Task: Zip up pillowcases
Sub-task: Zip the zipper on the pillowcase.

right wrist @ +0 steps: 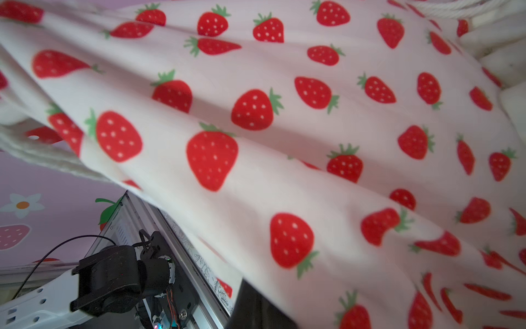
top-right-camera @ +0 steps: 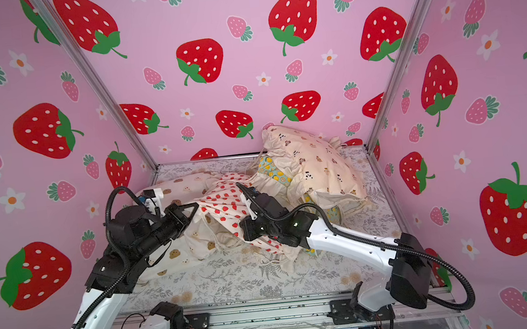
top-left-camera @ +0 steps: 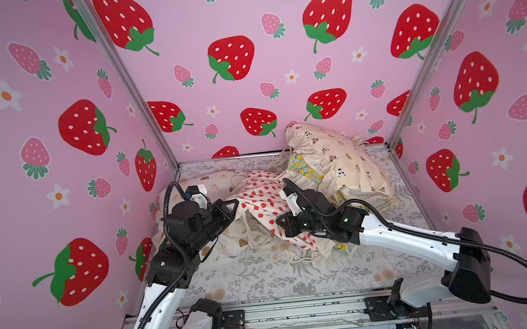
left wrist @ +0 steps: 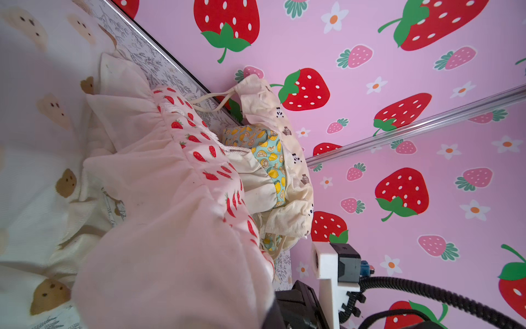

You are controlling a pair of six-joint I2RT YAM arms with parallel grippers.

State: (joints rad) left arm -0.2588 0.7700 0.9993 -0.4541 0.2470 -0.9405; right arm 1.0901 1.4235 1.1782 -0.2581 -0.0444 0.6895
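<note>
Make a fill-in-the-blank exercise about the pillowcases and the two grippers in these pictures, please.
1. The middle pillowcase, between the left gripper and the right gripper, is printed with red ____.
2. The ruffled beige pillowcase rests on the teal pillowcase, whose print shows yellow ____.
3. The cookie-and-bear pillowcase lies beneath the robot's ____ arm.

Missing words: strawberries; lemons; left.
</note>
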